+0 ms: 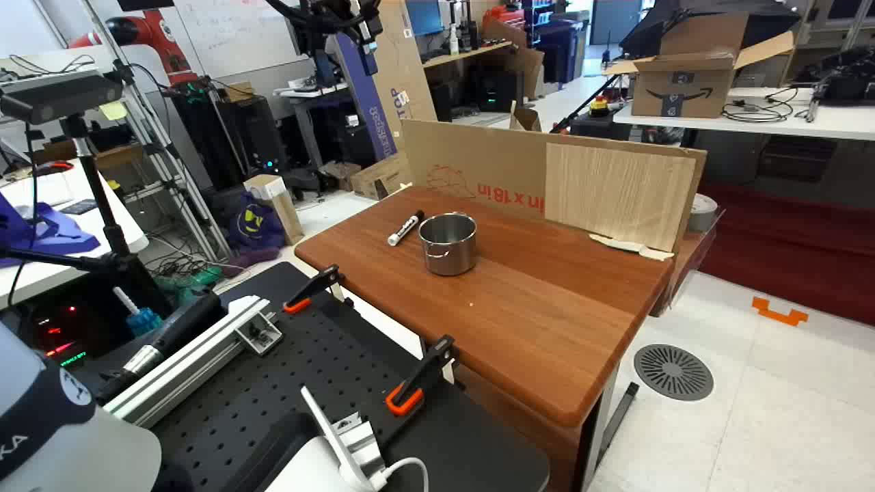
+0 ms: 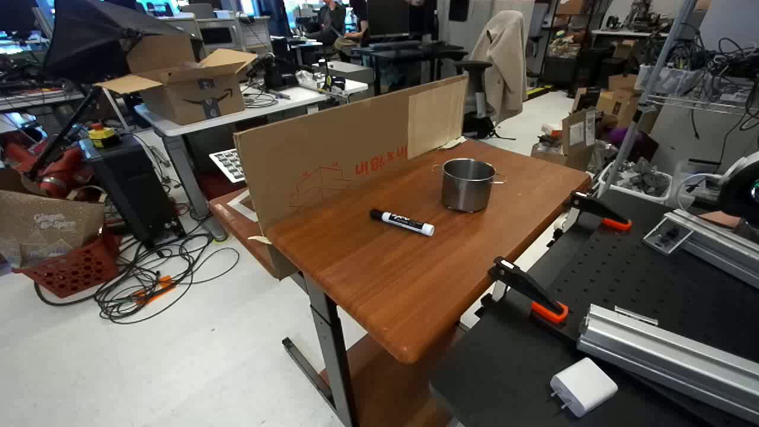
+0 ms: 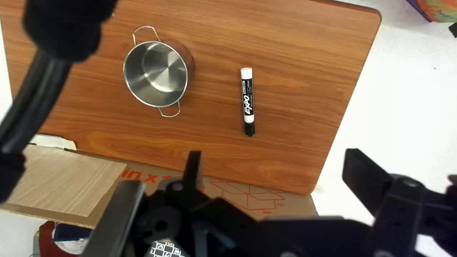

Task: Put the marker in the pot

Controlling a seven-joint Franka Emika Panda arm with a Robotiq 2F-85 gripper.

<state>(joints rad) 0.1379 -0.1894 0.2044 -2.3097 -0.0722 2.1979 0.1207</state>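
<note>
The marker, white with a black label and black cap, lies flat on the wooden table in both exterior views [image 1: 406, 229] [image 2: 403, 222] and the wrist view [image 3: 247, 101]. The silver pot stands upright beside it, apart from it, in both exterior views [image 1: 448, 246] [image 2: 467, 187] and the wrist view [image 3: 157, 75]. Its two wire handles stick out, and its visible inside holds nothing. My gripper [image 3: 273, 153] is wide open, with nothing between its fingers, high above the table. It also shows dark at the top edge of an exterior view [image 1: 352, 55].
A cardboard panel [image 1: 492, 164] [image 2: 332, 154] stands along the far edge of the table [image 1: 533, 307]. Black clamps with orange pads [image 1: 417, 383] [image 2: 528, 290] sit at the near edge, by the black perforated board [image 1: 273, 383]. A white power adapter [image 2: 584, 385] lies on that board.
</note>
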